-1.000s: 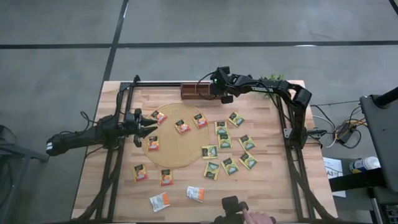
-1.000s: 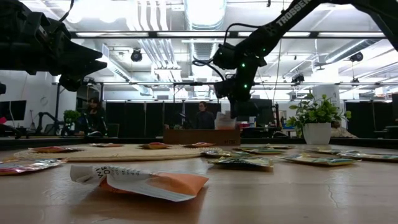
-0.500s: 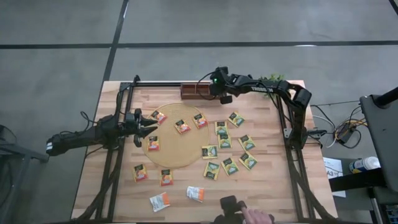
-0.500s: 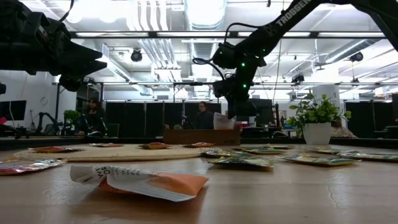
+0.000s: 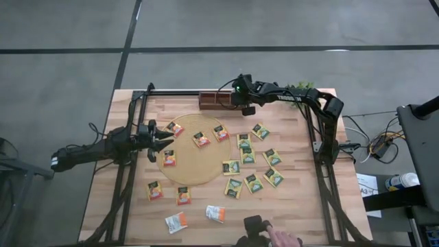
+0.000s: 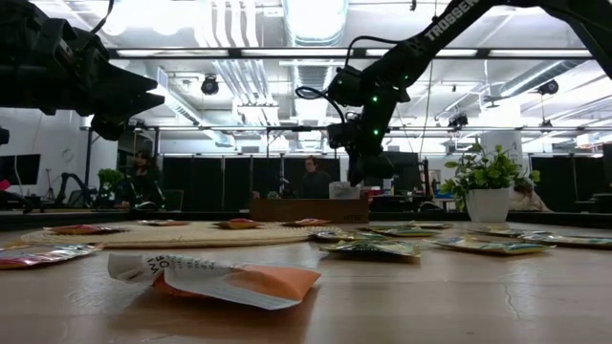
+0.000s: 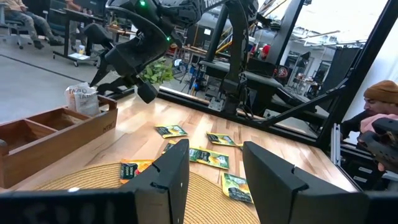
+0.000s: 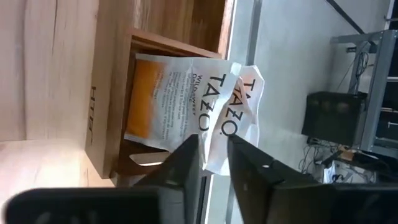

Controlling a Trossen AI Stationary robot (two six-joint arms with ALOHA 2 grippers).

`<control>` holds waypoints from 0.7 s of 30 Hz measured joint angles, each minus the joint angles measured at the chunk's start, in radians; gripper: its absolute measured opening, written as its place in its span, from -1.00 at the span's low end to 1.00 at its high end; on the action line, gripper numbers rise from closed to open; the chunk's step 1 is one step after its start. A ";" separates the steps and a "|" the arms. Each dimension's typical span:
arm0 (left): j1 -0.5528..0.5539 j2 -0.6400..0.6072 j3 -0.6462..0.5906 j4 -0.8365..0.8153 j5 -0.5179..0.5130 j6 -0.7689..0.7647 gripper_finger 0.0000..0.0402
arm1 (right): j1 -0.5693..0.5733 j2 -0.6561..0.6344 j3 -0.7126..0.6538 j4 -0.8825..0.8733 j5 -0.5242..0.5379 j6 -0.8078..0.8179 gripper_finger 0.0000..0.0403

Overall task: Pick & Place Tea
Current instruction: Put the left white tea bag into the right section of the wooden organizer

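Far edge crowded: wooden tray [image 5: 215,101] with right gripper [image 5: 236,100] hanging over its end compartment, white sachet [image 8: 186,109] standing in that slot; middle taken by round mat [image 5: 194,149] and scattered tea sachets [image 5: 247,158]; left gripper [image 5: 164,140] at mat's left rim; bare wood open along table [image 5: 302,199] near right corner.

Wooden table [image 5: 302,206] — round mat [image 5: 188,175], tray [image 5: 214,101], scattered tea sachets [image 5: 247,159]

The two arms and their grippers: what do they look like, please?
Both arms are dark, jointed and slim. The right arm carries white lettering along its link, a green light near the wrist and a looping black cable. Each gripper, left and right, has two flat dark fingers.
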 joint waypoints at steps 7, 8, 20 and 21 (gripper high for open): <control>0.000 0.000 0.000 0.000 0.000 0.000 -0.28 | 0.000 -0.017 0.032 0.000 0.008 0.008 -0.26; 0.000 0.000 0.000 0.000 0.000 0.000 -0.28 | 0.000 -0.023 0.040 -0.001 0.008 0.015 -0.24; 0.000 0.000 0.000 0.000 0.000 0.000 -0.28 | 0.032 -0.111 0.157 0.000 0.000 0.172 -0.15; 0.000 0.000 0.000 0.000 0.000 0.000 -0.28 | 0.041 -0.120 0.164 0.001 -0.002 0.182 -0.15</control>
